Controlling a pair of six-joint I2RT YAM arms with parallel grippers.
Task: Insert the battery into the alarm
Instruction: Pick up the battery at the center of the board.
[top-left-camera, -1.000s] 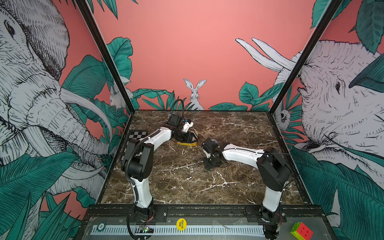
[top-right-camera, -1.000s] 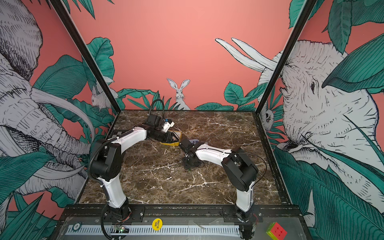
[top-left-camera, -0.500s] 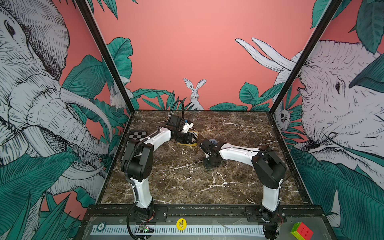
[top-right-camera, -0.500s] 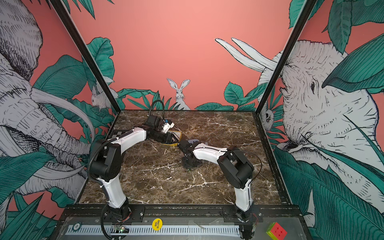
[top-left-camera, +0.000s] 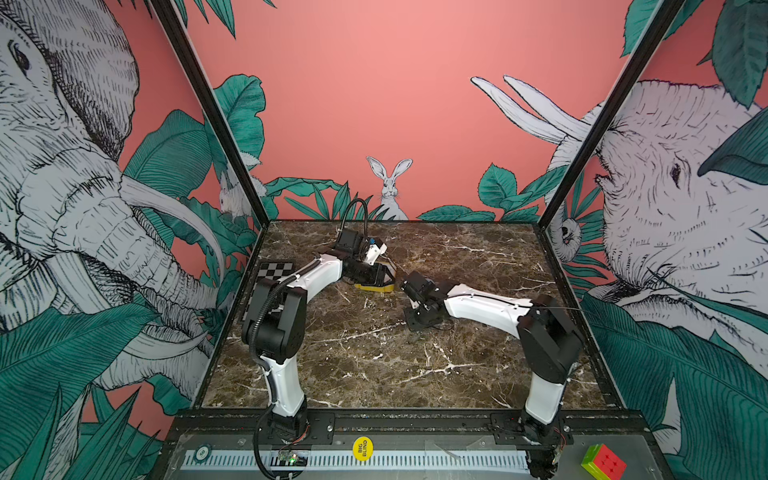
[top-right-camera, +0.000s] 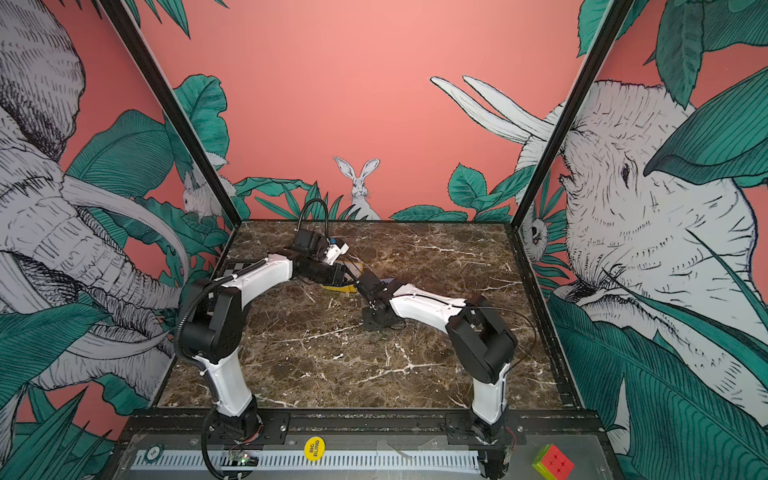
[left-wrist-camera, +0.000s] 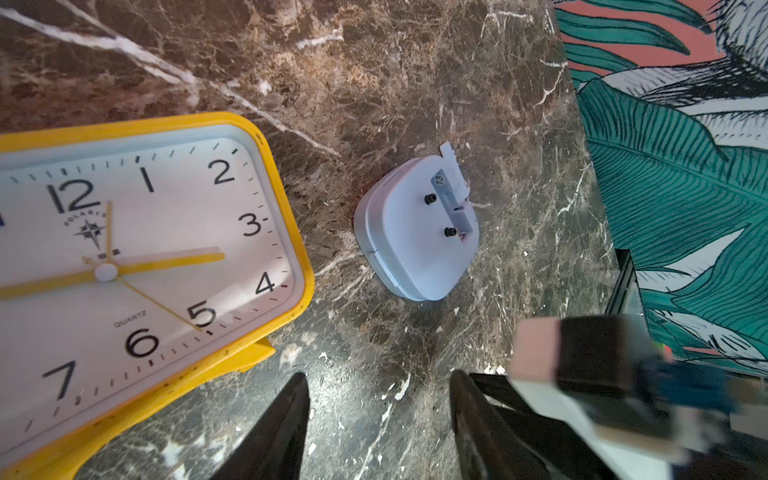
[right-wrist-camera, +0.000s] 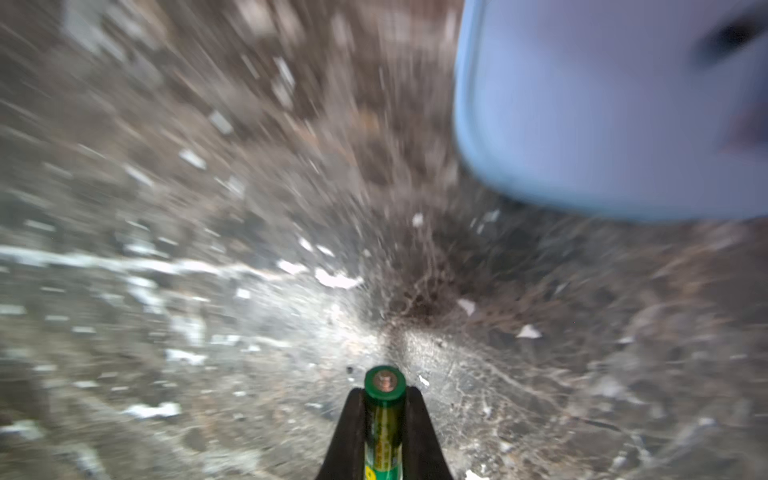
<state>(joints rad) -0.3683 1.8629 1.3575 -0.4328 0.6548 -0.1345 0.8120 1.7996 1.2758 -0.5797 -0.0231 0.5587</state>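
The alarm (left-wrist-camera: 417, 228) is a pale blue rounded case lying back up on the marble, with two black knobs and an open battery slot. A corner of the alarm (right-wrist-camera: 602, 104) shows blurred in the right wrist view, and a bluish patch of the alarm (top-right-camera: 387, 281) in a top view. My right gripper (right-wrist-camera: 384, 390) is shut on the green battery (right-wrist-camera: 384, 415), which points lengthwise out of the jaws, short of the alarm. In both top views it (top-left-camera: 405, 286) hangs low near the table's middle. My left gripper (left-wrist-camera: 380, 399) is open and empty, just short of the alarm.
A yellow clock (left-wrist-camera: 137, 266) with a white face lies close beside the alarm, partly under my left arm (top-left-camera: 316, 270) in a top view. A checkerboard card (top-left-camera: 274, 270) lies at the table's left edge. Mural-covered walls and black posts enclose the marble table (top-left-camera: 374, 365).
My right arm has shifted slightly toward the back, bringing its gripper nearer the yellow clock and the alarm. The left arm has stayed where it was.
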